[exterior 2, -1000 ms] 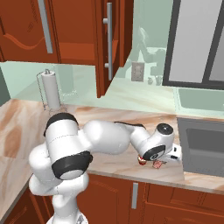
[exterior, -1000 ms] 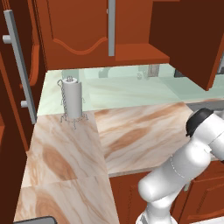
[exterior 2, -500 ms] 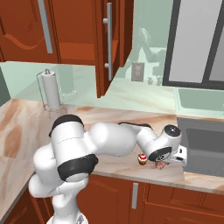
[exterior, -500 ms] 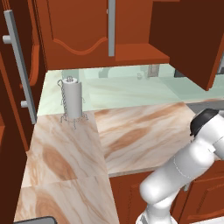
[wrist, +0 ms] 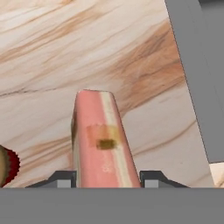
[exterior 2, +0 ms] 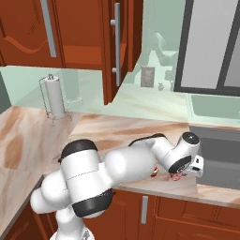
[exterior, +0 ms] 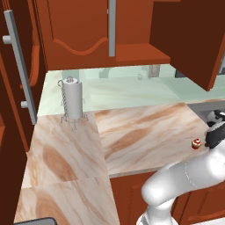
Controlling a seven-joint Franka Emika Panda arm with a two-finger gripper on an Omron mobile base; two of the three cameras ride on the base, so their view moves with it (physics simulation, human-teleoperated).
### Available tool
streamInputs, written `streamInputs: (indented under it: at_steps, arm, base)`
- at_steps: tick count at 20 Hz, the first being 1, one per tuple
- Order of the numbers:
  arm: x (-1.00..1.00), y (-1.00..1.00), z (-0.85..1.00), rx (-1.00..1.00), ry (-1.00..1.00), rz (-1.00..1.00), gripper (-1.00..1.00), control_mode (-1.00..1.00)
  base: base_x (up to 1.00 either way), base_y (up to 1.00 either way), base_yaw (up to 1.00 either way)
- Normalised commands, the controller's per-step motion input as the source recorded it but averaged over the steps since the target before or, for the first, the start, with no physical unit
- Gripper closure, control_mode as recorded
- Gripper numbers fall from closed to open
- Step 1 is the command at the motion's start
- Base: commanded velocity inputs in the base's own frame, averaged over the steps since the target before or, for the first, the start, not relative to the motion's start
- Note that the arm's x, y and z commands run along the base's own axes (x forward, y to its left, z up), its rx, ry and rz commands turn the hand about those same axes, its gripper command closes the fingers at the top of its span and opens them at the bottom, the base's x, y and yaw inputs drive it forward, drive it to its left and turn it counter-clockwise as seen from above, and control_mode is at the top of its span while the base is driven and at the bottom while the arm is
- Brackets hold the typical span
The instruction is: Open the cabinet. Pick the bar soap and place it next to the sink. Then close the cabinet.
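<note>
The arm is reaching low over the front edge of the marbled beige table, its jaws pinching the soap, a rounded pinkish-tan block with a pale stripe and a small darker patch on its face. In the hand view the two dark fingertips are sitting on either side of the block's near end, and the block is standing out from them over the veined stone. The sink, a flat dark grey rim in that view, is lying just beside the soap; in the right base view its recessed basin is sitting right next to the hand. A small round red-and-white cupcake is resting on the table close to the jaws, its fluted red edge showing at the margin of the hand view. Above, the reddish-brown cabinet with arched raised panels is standing with one door swung open, its grey bar handle hanging vertical. A wire towel holder with a white roll is standing upright against the pale green backsplash
</note>
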Motion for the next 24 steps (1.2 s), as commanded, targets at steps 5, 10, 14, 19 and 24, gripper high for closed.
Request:
streamInputs:
  at_steps: [5,10,14,19,24]
  arm:
    - [0.0,0.0,0.0,0.0,0.0,0.0,-1.0,-1.0]
    - [0.0,0.0,0.0,0.0,0.0,0.0,-1.0,-1.0]
    - [-0.03,0.0,0.0,0.01,-0.02,0.0,-1.0,-1.0]
    - [-0.1,0.0,0.03,0.07,-0.07,0.0,-1.0,-1.0]
    - [-0.54,0.0,0.37,0.15,-0.21,0.0,-1.0,-1.0]
  base:
    - [0.0,0.0,0.0]
    - [0.0,0.0,0.0]
    - [0.0,0.0,0.0]
    - [0.0,0.0,0.0]
    - [0.0,0.0,0.0]
